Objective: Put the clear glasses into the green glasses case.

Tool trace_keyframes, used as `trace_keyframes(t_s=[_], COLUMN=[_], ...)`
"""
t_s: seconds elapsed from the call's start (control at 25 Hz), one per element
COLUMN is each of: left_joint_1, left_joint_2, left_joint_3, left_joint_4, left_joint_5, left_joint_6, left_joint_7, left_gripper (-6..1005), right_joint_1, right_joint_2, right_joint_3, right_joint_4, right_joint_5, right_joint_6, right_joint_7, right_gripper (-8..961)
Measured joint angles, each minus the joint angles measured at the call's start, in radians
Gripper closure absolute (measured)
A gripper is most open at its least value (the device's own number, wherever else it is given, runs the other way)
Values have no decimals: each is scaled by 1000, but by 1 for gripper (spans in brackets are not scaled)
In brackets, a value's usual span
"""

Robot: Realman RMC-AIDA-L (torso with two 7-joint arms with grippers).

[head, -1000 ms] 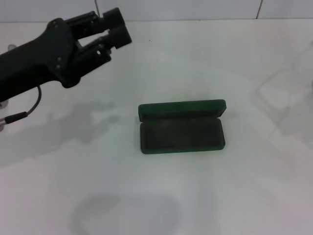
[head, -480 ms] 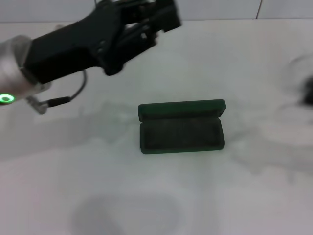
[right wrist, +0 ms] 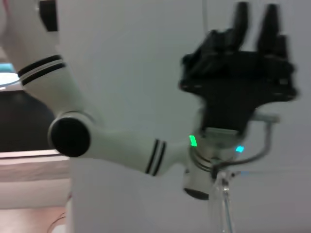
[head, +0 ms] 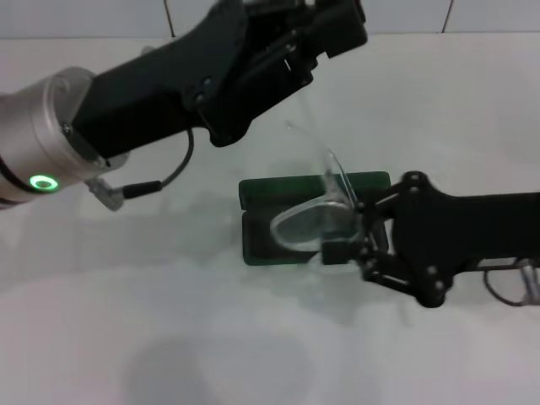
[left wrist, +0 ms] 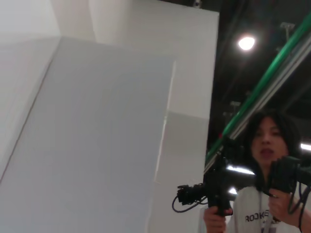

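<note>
**Glasses over open case, right pincer gripping them**

Right pincer (head: 342, 245) is clamped on the clear glasses (head: 314, 221), holding them directly over the tray of the green glasses case (head: 257, 239), which sits open on the white surface (head: 169, 337). One clear arm sticks up toward the left pincer (head: 333, 25), raised behind the case; can't tell if its fingers are apart or together.

Handling guess: light, stiff, slick plastic, arms springy and hard to see. Grip at frame edge or hinge, not the lens. No readable lettering on the case from here.
</note>
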Motion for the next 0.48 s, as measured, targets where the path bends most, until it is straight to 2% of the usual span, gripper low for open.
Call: trace_keyframes(t_s=[0.24,0.48], left_joint_1=[-28,-23], left_joint_2=[0,0], left_joint_3=[9,14], left_joint_4=[-84,-92], left_joint_5=[12,48], left_joint_6=[-12,-44], left_joint_7=[0,-5], left_gripper=[889,913], right_joint_1=[13,1], right_joint_2=[0,0], right_joint_3=[-61,-72], right_joint_4=[-13,-50], right_joint_5=[63,110], right_joint_6=[-1,-4], right_joint_7=[-6,-21], right_gripper=[830,829])
